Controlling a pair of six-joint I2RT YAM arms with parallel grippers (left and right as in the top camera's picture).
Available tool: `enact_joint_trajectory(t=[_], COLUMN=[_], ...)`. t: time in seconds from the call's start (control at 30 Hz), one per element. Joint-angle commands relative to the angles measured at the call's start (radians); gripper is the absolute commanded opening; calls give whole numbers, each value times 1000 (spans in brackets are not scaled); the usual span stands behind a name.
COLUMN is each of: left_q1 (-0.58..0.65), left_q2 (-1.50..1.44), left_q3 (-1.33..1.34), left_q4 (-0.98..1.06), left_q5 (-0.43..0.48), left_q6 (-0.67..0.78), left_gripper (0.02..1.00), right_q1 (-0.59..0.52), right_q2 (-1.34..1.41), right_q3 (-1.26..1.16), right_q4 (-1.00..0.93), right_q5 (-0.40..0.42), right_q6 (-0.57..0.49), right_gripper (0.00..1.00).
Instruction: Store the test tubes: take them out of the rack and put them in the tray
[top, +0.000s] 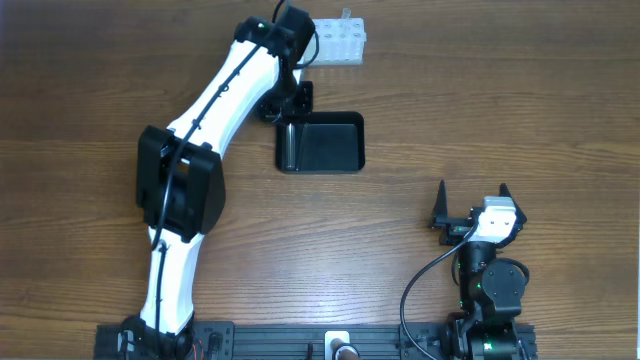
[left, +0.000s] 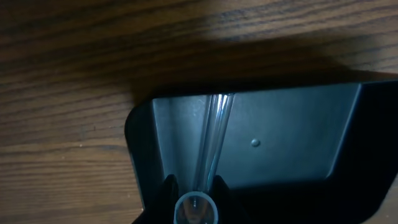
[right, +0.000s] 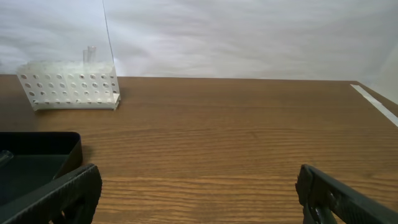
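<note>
The left gripper (left: 194, 190) is closed on the open end of 1 test tube (left: 212, 140). This tube extends inside the left end of the black tray (top: 358, 140); contact with the tray floor cannot be confirmed. Beyond the tray, the white rack (top: 338, 42) holds 1 upright tube (right: 89, 55). The right gripper (right: 199, 196) sits well apart at the right, jaws wide open, holding nothing.

My right gripper (right: 196, 186) points nearly level above the wooden table (right: 236, 130), its two black fingers spread wide. Across the boards I see a white perforated rack (right: 69, 90) with one clear test tube (right: 90, 54) standing upright in it, against a white backdrop (right: 249, 37). A black tray (right: 43, 152) sits nearer, apart from the rack.
</note>
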Motion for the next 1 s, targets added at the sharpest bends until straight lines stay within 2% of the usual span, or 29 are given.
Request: enact_joint_trajectory(t=[0.03,0.67,1.0], left_q1=[-2,-2,-3], left_q2=[43,121,102], left_q3=[1,1,1], left_q4=[16,40,54], left_q5=[11,14,30], left_q6=[-14,-14,-14], left_gripper=[38,45,281], right_q1=[-8,-8,-8], right_q2=[-9,-9,-9], right_q3=[-5,-5,-5], right_q4=[-5,-5,-5], right_q5=[-8,-8,-8], right_q6=[-5,-5,-4], right_gripper=[993,993,993])
